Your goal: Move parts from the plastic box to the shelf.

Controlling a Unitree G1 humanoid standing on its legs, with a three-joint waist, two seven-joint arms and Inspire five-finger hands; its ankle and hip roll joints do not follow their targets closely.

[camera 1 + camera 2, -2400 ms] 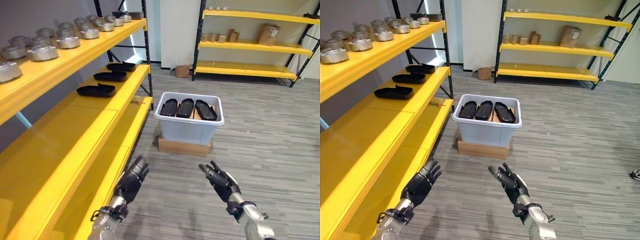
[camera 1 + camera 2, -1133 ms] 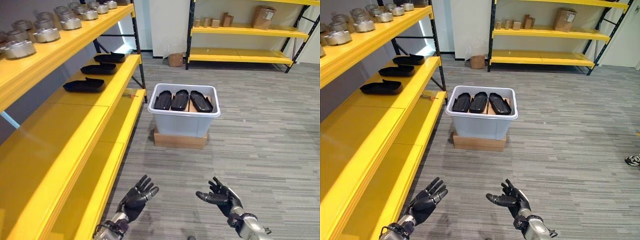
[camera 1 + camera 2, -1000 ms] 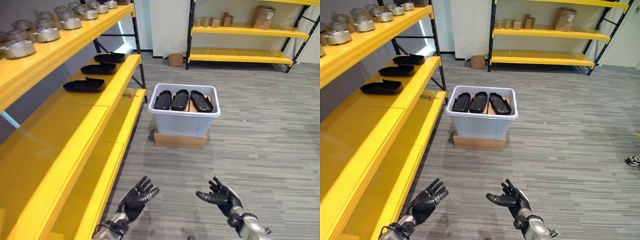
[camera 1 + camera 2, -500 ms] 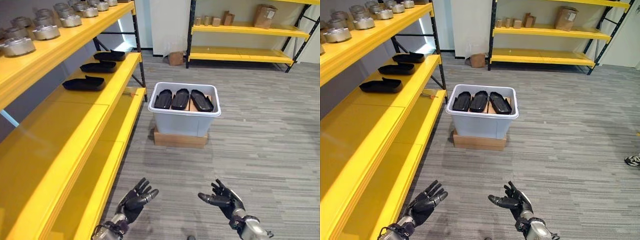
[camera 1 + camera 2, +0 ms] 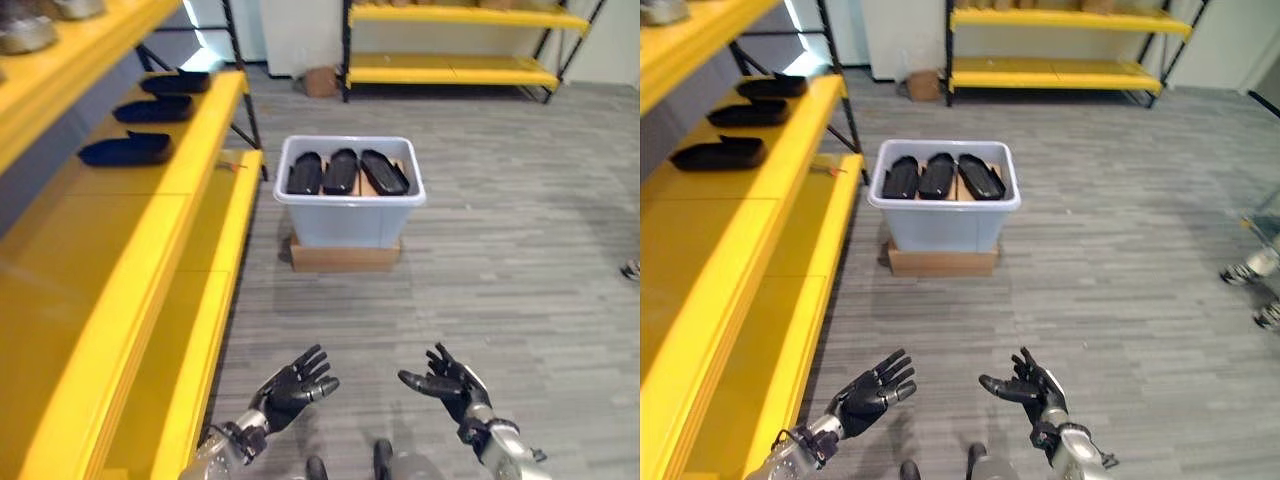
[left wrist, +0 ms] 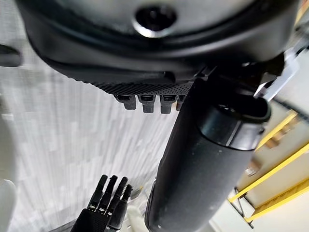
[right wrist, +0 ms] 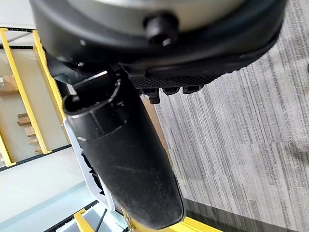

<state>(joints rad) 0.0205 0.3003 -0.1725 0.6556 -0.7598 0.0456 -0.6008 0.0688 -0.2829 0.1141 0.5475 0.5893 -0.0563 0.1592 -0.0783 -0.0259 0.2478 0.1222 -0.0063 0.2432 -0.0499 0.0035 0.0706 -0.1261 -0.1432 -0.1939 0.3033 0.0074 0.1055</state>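
The left hand [image 5: 296,383] and right hand [image 5: 444,381] are hovering empty with fingers spread over the floor, well short of the plastic box [image 5: 348,207], which is holding three black parts [image 5: 341,171] for the yellow shelf [image 5: 170,180], presumably readying a two-handed pick.

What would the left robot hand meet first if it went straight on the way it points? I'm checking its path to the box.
Probably bare floor: the open, empty left robot hand points forward and slightly right, toward the plastic box, but depth is unclear.
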